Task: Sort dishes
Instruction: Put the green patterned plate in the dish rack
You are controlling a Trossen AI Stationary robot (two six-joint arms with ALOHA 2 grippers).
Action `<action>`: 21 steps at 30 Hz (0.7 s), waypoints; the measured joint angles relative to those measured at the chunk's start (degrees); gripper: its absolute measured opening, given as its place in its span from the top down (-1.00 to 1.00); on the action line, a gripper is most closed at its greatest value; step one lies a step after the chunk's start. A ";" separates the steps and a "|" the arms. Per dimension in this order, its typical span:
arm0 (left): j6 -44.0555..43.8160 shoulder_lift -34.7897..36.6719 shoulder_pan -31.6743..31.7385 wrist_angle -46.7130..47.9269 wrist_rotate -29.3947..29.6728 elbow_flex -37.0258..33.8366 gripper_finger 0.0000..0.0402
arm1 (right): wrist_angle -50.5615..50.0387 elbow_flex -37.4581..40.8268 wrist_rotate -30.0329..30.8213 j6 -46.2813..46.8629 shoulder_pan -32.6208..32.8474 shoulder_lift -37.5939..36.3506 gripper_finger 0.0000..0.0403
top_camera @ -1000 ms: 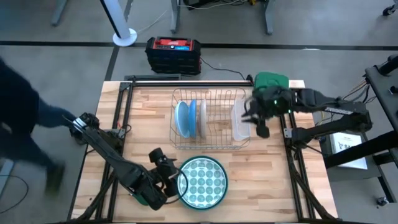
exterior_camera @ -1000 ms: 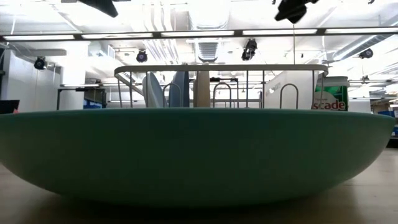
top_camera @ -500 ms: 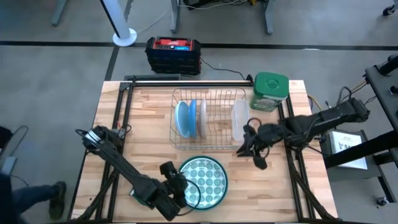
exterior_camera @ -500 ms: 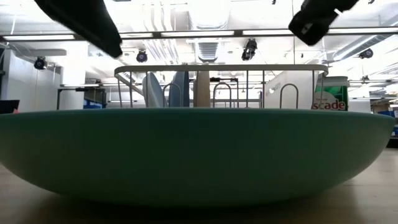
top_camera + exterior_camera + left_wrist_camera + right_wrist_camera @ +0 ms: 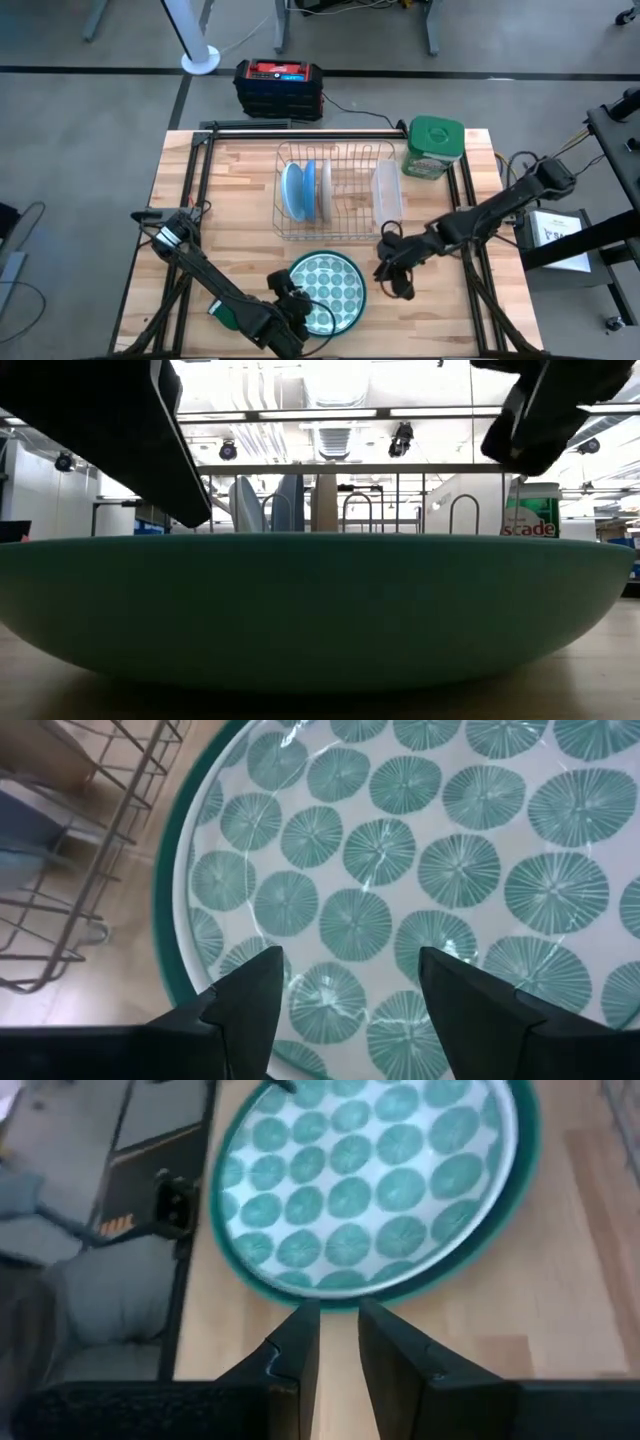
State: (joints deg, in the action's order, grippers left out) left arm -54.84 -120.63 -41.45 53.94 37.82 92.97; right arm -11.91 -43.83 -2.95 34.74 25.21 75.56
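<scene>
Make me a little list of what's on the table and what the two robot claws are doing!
Big dish: round white plate with teal-green circle pattern and teal rim, flat on the wooden table, near its front edge
Rack: wire dish rack behind it, holding light blue plates upright
Back corner: green-lidded container
Left claw: open, over the big plate's left edge
Right claw: fingers close together, empty, beside the plate's right edge

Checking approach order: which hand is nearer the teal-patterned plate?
Left. The left hand is over the teal-patterned plate's near-left edge, fingers spread above its face. The right hand is just off its right rim, over bare table.
</scene>
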 joint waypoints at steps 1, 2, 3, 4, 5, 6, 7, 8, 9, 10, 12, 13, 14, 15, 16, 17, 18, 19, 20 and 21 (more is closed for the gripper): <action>-0.41 -0.03 0.00 -0.08 -0.01 -0.11 -0.08 | 0.33 0.00 0.05 0.99 0.12 1.27 0.70; -0.77 -0.03 0.00 -0.11 -0.01 -0.34 -0.06 | 0.93 0.00 0.35 1.77 0.27 2.39 0.70; -0.99 -0.06 0.00 0.02 -0.02 -0.59 -0.05 | 1.13 0.02 0.03 2.71 0.50 3.47 0.70; -1.13 -0.10 0.00 0.03 -0.03 -0.86 -0.03 | 1.53 0.05 0.23 4.16 0.65 4.51 0.70; -1.17 -0.14 0.00 -0.12 -0.09 -1.12 -0.01 | 1.79 0.14 0.27 5.30 0.82 5.41 0.69; -1.18 -0.16 0.00 -0.05 -0.13 -1.24 0.01 | 1.98 0.17 0.60 6.43 1.09 6.18 0.68; -1.19 -0.16 0.00 -0.23 -0.20 -1.42 0.02 | 2.37 0.17 0.74 7.51 1.25 6.80 0.67; -1.21 -0.16 0.00 -0.35 -0.28 -1.50 0.04 | 2.73 0.17 0.91 8.51 1.43 7.25 0.65; -1.19 -0.16 0.00 -0.36 -0.31 -1.52 0.05 | 2.73 0.17 0.84 9.20 1.66 7.62 0.64; -1.20 -0.16 0.00 -0.37 -0.41 -1.56 0.07 | 2.44 0.17 0.94 9.97 1.94 7.90 0.62; -1.21 -0.16 0.00 -0.43 -0.46 -1.57 0.09 | 2.14 0.17 1.78 11.69 2.52 8.37 0.60; -1.19 -0.16 0.00 -0.49 -0.46 -1.57 0.10 | 2.26 0.17 2.39 12.57 2.85 8.40 0.59; -1.19 -0.16 0.00 -0.69 -0.50 -1.59 0.11 | 2.26 0.17 3.42 13.77 3.25 8.44 0.58; -1.21 -0.16 0.00 -1.00 -0.54 -1.62 0.12 | 2.28 0.17 4.48 15.05 3.69 8.56 0.57; -1.20 -0.16 0.00 -1.35 -0.55 -1.62 0.13 | 2.28 0.17 5.30 16.23 4.20 8.71 0.57; -1.20 -0.16 0.00 -1.65 -0.57 -1.62 0.15 | 2.28 0.17 6.26 17.57 4.86 8.90 0.57; -1.21 -0.16 0.00 -2.08 -0.57 -1.70 0.15 | 2.31 0.17 7.23 19.01 5.50 9.03 0.57; -1.20 -0.16 0.00 -2.48 -0.70 -1.80 0.16 | 2.31 0.17 8.44 20.43 6.19 9.14 0.58; -1.19 -0.16 0.00 -2.66 -0.95 -1.97 0.17 | 2.45 0.17 9.74 21.84 6.91 9.39 0.58; -1.21 -0.16 0.00 -2.80 -1.13 -2.16 0.18 | 2.61 0.17 10.93 23.38 7.61 9.65 0.59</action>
State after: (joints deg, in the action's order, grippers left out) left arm -56.05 -120.79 -41.45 51.14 36.70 90.81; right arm -9.30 -43.66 7.98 58.12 32.81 85.21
